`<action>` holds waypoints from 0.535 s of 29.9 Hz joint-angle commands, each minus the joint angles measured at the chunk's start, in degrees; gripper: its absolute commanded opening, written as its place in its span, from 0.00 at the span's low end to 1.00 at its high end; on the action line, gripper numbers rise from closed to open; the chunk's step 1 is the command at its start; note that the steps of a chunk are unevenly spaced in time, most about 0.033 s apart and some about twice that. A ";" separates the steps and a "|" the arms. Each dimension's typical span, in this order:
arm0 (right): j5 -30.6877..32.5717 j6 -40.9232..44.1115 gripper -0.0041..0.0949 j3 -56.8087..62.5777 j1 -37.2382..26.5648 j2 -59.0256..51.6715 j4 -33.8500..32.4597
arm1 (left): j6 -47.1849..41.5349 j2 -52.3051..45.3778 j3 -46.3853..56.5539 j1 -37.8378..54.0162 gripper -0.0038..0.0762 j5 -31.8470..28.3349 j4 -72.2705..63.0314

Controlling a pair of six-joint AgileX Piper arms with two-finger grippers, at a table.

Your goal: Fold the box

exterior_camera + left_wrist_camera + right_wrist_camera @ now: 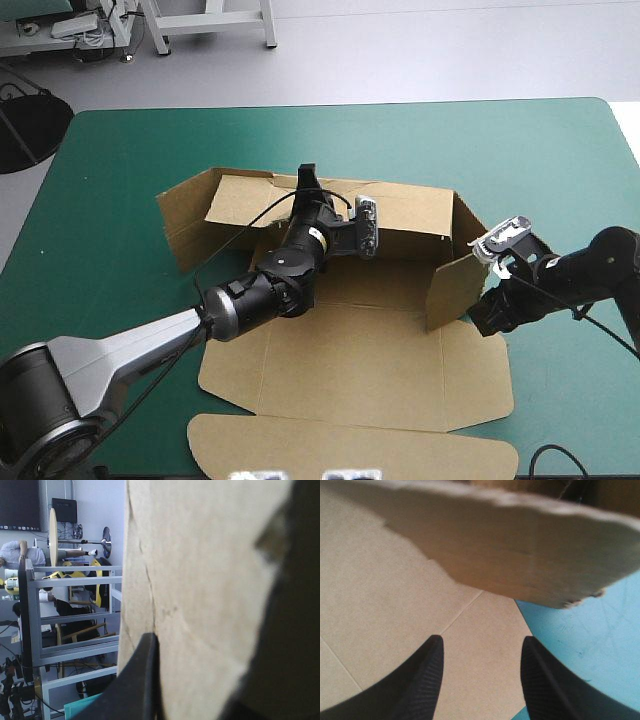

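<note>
Cover [120, 200] of teal-green cloth spans the table, and the brown box [360, 350] of cut board lies at its middle, lid panel flat at the near edge, back wall and right side flap raised. I see my left gripper [307, 180] pinched on the back wall's top edge, board between its black fingers [142, 680]. My right gripper [482, 640] stands part open over the box floor, just beside the raised flap.

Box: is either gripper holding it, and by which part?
The left gripper is shut on the box, pinching its raised far wall's top edge. The right gripper is open, holding nothing.
</note>
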 commanded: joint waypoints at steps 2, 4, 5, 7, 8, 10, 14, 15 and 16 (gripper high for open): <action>-2.02 -0.78 0.49 -1.56 -0.11 -4.35 2.10 | -2.49 0.02 0.95 0.41 0.04 6.30 -8.17; -4.24 -0.78 0.49 -1.56 -0.11 -4.79 1.72 | -2.49 0.02 0.95 0.41 0.04 6.23 -8.17; -6.05 -0.78 0.49 -1.45 -0.11 -4.79 1.14 | -2.49 0.02 0.95 0.41 0.04 6.23 -8.17; -8.86 -0.78 0.49 -1.45 -0.11 -4.66 0.16 | -2.49 0.02 0.95 0.41 0.04 6.23 -8.28; -10.88 -0.78 0.49 -1.45 -0.11 -4.30 -0.70 | -2.49 0.02 0.95 0.41 0.04 6.38 -8.28; -13.20 -0.78 0.49 -1.45 -0.11 -3.72 -1.59 | -2.60 0.02 0.95 0.41 0.04 6.68 -8.28; -15.04 -0.78 0.49 -1.45 -0.11 -2.48 -5.13 | -2.70 0.02 0.95 0.41 0.04 6.91 -8.40; -15.17 -1.18 0.49 -1.45 -0.11 -2.11 -5.47 | -2.70 0.02 0.95 0.41 0.04 6.91 -8.54; -15.40 -2.42 0.49 -1.45 -0.11 -1.96 -5.47 | -2.70 0.02 0.95 0.41 0.04 6.91 -8.54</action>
